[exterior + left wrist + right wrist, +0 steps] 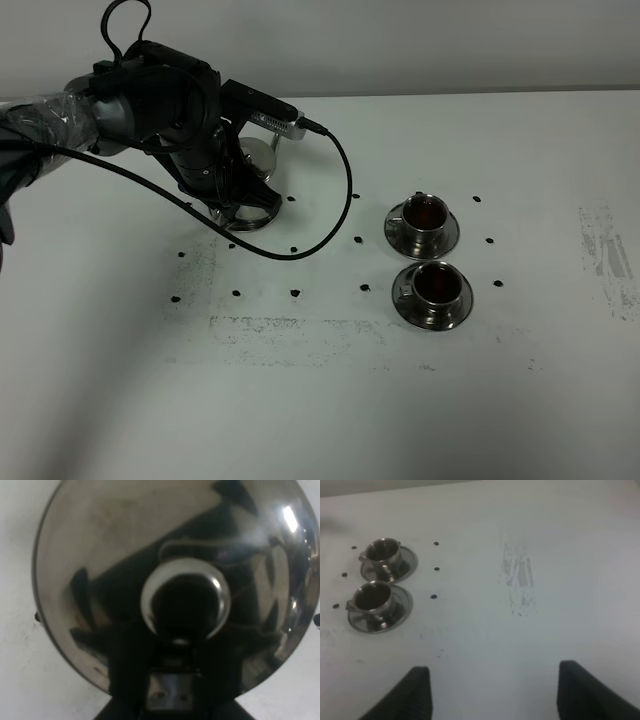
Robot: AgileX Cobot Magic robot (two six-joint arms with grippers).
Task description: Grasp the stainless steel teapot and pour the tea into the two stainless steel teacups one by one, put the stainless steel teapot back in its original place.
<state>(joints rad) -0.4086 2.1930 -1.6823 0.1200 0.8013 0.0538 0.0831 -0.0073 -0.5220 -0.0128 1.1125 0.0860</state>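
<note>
Teapot [175,580] likely inside left hand [232,205].

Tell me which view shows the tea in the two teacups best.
Exterior high: the far teacup and near teacup both show reddish-brown tea from above. Right wrist shows both cups, interiors merely dark. Left wrist shows only the teapot lid.

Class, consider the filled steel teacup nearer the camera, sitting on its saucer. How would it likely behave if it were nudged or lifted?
The nearer teacup looks rigid and polished, so it is probably slippery against its saucer and may slide rather than tip. It holds dark tea fairly high, so a jolt could spill it. Its small side handle suggests a narrow grip.
</note>
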